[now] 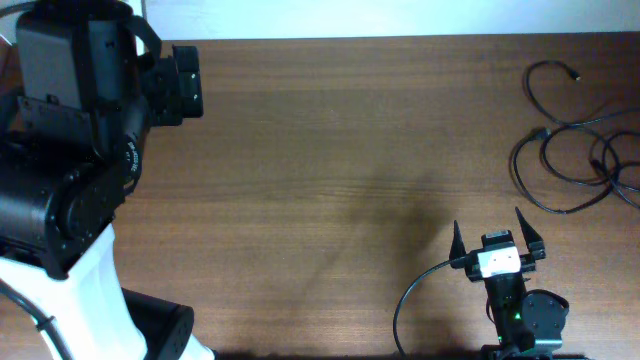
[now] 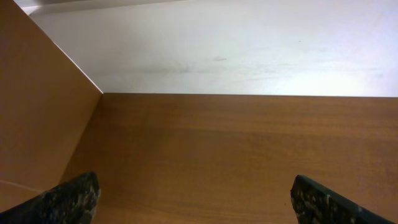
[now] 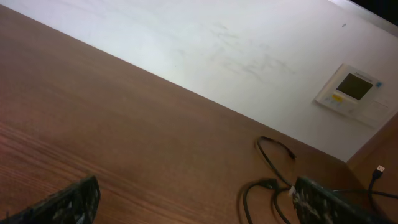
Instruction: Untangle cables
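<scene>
Thin black flexible cables point(image 1: 572, 128) in loose, overlapping loops at two o'clock on the brown wooden table point(image 1: 330, 150). At five o'clock, black two-finger right gripper point(image 1: 488, 228), fingers spread wide, empty, well apart from them. At ten o'clock, black left gripper point(image 2: 198, 202), likewise spread, holding nothing.

Cables point(image 1: 580, 150) run off the overhead's right edge; plug types too small to tell. In right wrist view they drop below the bottom edge, partly behind right gripper point(image 3: 198, 205) fingertip point(image 3: 329, 202). Wall panel point(image 3: 354, 93) markings unreadable.
</scene>
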Controlling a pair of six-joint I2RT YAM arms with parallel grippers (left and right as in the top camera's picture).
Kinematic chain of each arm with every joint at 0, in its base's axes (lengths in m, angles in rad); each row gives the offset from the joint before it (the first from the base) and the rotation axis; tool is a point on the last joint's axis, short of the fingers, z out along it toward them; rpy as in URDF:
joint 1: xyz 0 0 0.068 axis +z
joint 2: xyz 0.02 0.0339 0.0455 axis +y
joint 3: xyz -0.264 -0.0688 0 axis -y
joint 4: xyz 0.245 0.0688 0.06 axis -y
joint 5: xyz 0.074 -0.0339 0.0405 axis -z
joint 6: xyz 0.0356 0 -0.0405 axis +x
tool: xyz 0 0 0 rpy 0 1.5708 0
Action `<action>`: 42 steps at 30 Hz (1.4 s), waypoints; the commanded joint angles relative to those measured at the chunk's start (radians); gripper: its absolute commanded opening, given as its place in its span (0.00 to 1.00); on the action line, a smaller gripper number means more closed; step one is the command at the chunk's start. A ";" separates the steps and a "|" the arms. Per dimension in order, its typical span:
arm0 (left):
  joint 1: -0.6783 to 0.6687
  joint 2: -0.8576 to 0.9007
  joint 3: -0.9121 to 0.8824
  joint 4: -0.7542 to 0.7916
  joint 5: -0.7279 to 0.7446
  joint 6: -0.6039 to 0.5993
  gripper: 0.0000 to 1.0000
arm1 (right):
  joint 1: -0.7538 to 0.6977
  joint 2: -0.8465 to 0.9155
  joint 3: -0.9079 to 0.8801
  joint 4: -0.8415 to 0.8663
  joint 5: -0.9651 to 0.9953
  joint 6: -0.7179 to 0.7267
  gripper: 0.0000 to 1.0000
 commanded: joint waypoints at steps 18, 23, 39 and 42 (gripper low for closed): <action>0.026 -0.856 -1.997 2.013 0.245 0.068 0.99 | -0.004 -0.006 -0.005 -0.008 0.013 0.010 0.99; 0.190 -1.228 -2.396 2.141 0.409 0.068 0.99 | -0.004 -0.006 -0.005 -0.008 0.013 0.010 0.99; 0.235 -1.685 -2.841 1.772 0.559 0.201 0.99 | -0.004 -0.006 -0.005 -0.008 0.013 0.010 0.99; 0.235 -1.687 -2.841 1.665 0.559 0.201 0.99 | -0.004 -0.007 -0.005 -0.008 0.013 0.010 0.99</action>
